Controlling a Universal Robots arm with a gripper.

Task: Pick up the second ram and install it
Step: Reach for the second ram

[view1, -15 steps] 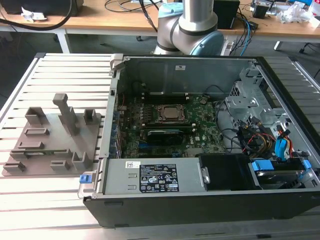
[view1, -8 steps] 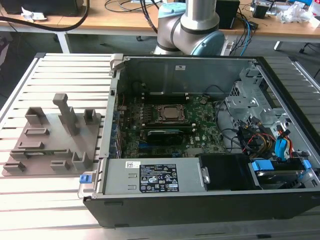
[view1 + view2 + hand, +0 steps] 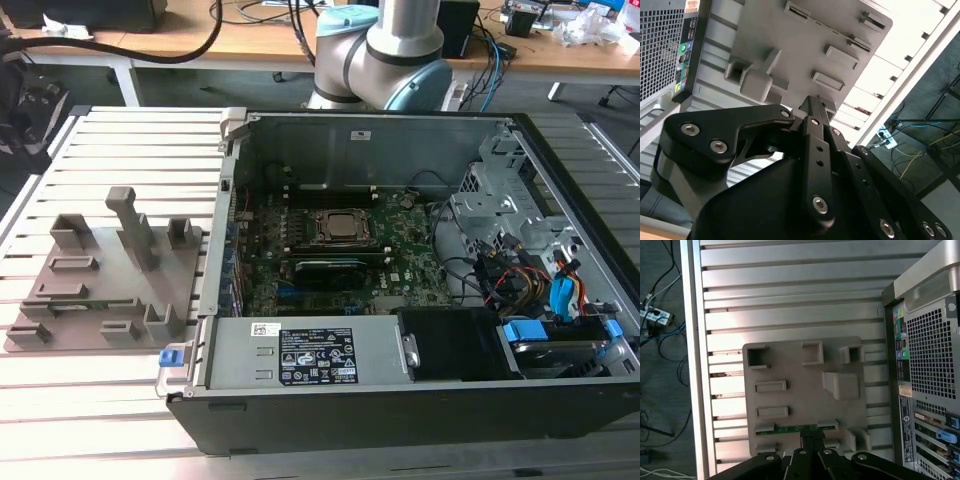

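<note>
Green, thin and long: the second ram (image 3: pixel 796 428), seated on edge in a slot along one border of the grey fixture plate (image 3: pixel 790 390), not yet lifted. Lined up with it in the first wrist view, the black hand (image 3: pixel 809 439), closed up, tips pressed together, nothing gripped. Same hand (image 3: pixel 812 104) in the second wrist view, links converging to one point in front of the plate's raised blocks and pockets.

Under the plate, a slatted metal surface (image 3: pixel 790 290). Just beside the plate, toward the exterior view's right, an open computer case (image 3: pixel 350 365) lying on its side, green motherboard (image 3: pixel 405 270) exposed, CPU socket (image 3: pixel 335 228) near the board's middle. Bundled cables (image 3: pixel 480 275) and blue-tabbed drive bays (image 3: pixel 560 335) at the exterior view's right end of the case. Perforated rear panel of the case close alongside the plate in the first wrist view. Behind the case, the pale blue and silver arm (image 3: pixel 385 40) rising past the upper edge of the exterior view.
</note>
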